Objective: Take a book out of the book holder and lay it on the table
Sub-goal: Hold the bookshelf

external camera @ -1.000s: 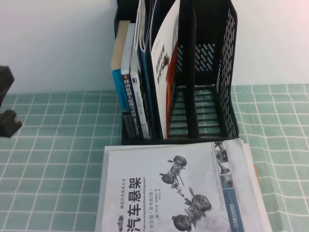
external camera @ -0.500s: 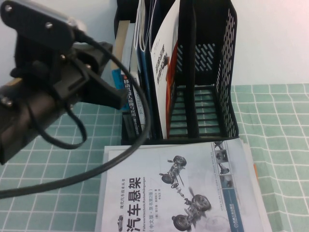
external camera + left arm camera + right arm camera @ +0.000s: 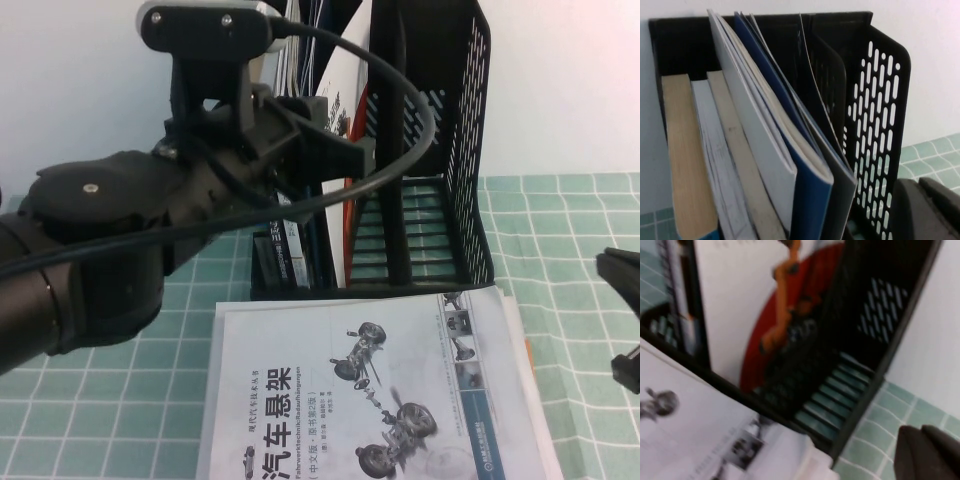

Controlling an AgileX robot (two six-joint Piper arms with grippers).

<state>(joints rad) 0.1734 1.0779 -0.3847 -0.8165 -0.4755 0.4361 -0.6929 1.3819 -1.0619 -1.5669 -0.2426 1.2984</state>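
Note:
The black book holder (image 3: 432, 150) stands at the back of the green grid-cloth table (image 3: 560, 230). The book (image 3: 347, 80), white with a red curve and an orange robot arm picture (image 3: 775, 325), leans upright in a middle slot. My left gripper (image 3: 358, 152) is raised in front of the holder's left side, its tip just short of the book's cover. Its fingers (image 3: 927, 210) are shut and empty, beside the holder's perforated wall (image 3: 880, 115). My right gripper (image 3: 625, 320) hovers low at the right edge, shut and empty (image 3: 930, 452).
A large white book picturing car suspension parts (image 3: 370, 390) lies flat on the table in front of the holder. Narrow-spined books (image 3: 725, 160) fill the holder's left slots, largely hidden by my left arm in the high view. The holder's right slots (image 3: 420, 230) stand empty.
My left arm has swung in from the left edge in front of the holder, its tip now close to the book. My right gripper has come into view at the right edge.

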